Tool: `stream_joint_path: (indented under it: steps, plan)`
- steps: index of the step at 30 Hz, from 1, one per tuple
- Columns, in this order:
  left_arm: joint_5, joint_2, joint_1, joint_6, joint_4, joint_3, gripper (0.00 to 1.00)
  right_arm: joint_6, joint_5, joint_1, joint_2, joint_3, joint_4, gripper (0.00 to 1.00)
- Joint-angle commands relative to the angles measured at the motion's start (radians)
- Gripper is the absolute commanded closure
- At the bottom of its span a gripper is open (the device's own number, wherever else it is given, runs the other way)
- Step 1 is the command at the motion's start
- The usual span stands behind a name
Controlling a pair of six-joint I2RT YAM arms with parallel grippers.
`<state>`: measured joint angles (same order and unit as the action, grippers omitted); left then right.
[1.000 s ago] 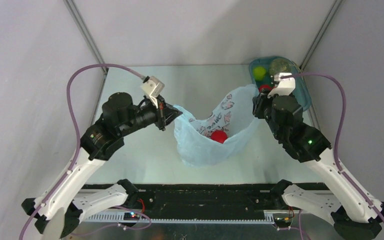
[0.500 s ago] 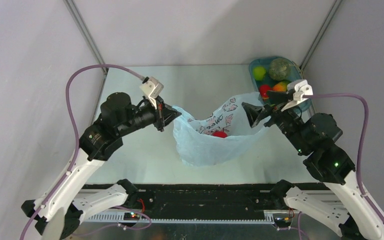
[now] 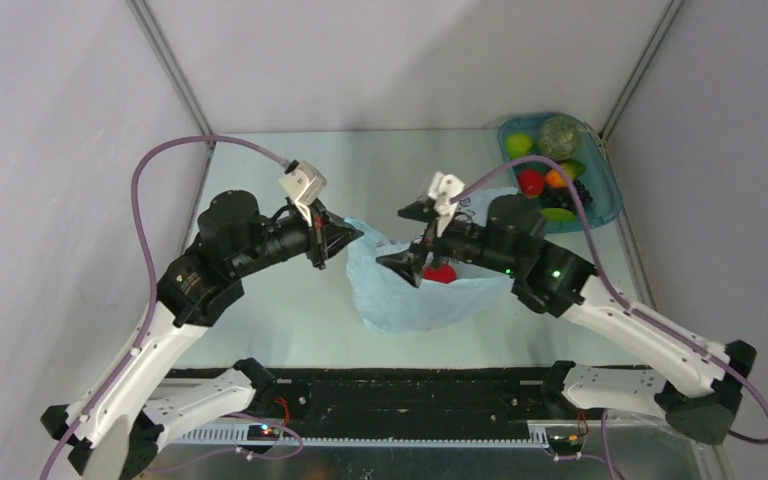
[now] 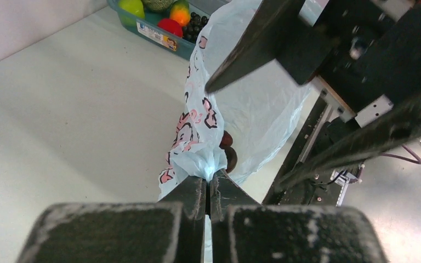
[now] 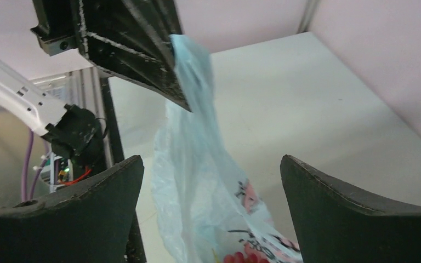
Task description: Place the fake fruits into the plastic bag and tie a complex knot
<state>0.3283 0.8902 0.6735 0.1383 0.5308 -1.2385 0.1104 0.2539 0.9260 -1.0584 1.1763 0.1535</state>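
Centre frame: my left tool (image 3: pixel 350 236) is clenched on the rim of the plastic bag (image 3: pixel 410 295), holding its mouth upward, while the right tool (image 3: pixel 407 240) hangs released and empty above it. Several fruits lie inside; the other fake fruits (image 3: pixel 531 182) sit in the teal tray (image 3: pixel 611 196), upper right, and no knot is tied. The bag's long axis runs left to right.

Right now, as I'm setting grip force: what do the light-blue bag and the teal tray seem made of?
Light-blue crinkly carrier bag: thin plastic film, creased and limp, bunching where the left hand pinches it. Teal oval tray: probably rigid moulded plastic, smooth, with a crisp even rim.
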Motion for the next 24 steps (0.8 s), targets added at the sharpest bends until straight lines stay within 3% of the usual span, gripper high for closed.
stream_joint_path:
  steps: [1,6,13,21,23,24]
  plan:
    - [0.032,-0.023,-0.008,-0.008,-0.068,0.01,1.0,0.025,0.007,0.067,-0.057,0.011,-0.12,0.01]
    - [0.03,-0.04,-0.009,0.024,-0.107,0.034,1.0,-0.026,-0.012,0.113,-0.101,-0.02,-0.201,0.01]
    - [0.026,-0.053,-0.014,0.078,-0.174,0.068,1.0,-0.02,-0.304,0.21,-0.115,-0.134,-0.377,0.04]
    - [-0.003,-0.076,-0.021,0.136,-0.235,0.098,1.0,-0.012,-0.502,0.259,-0.118,-0.228,-0.521,0.13]
    - [-0.003,-0.081,-0.023,0.149,-0.249,0.104,1.0,-0.013,-0.539,0.265,-0.122,-0.251,-0.561,0.21]
    - [-0.002,-0.081,-0.023,0.156,-0.254,0.105,1.0,-0.016,-0.555,0.268,-0.123,-0.267,-0.574,0.29]
